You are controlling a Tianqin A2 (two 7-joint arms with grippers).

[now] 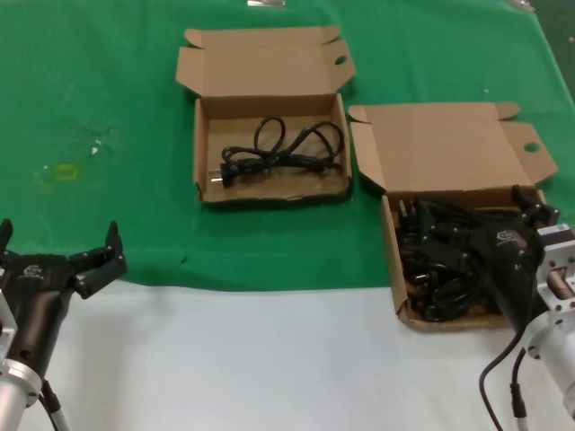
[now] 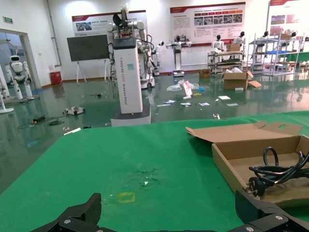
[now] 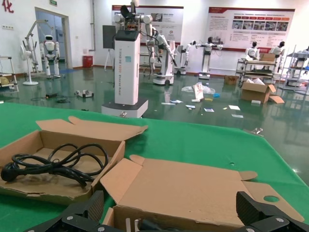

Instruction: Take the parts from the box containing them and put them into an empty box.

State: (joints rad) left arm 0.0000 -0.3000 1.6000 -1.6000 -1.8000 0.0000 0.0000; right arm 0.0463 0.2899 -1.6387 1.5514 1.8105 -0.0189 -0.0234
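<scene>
A pile of black power cords (image 1: pixel 429 269) fills the nearer cardboard box (image 1: pixel 392 256) on the right, its lid (image 1: pixel 449 148) folded back. My right gripper (image 1: pixel 476 226) hangs open just above this pile, holding nothing; in the right wrist view a plug's prongs (image 3: pixel 126 225) show below the open fingers (image 3: pixel 91 209). The farther box (image 1: pixel 201 153) at the centre holds one looped cord (image 1: pixel 278 148), also seen as the cord (image 3: pixel 53 164) and the cord (image 2: pixel 275 171) in the wrist views. My left gripper (image 1: pixel 58 241) is open and empty at the near left.
Both boxes rest on a green cloth (image 1: pixel 108 108); a bare white table strip (image 1: pixel 269 359) runs along the near edge. A small yellow mark (image 1: pixel 66 172) lies on the cloth at the left. The lids stand open on the far side.
</scene>
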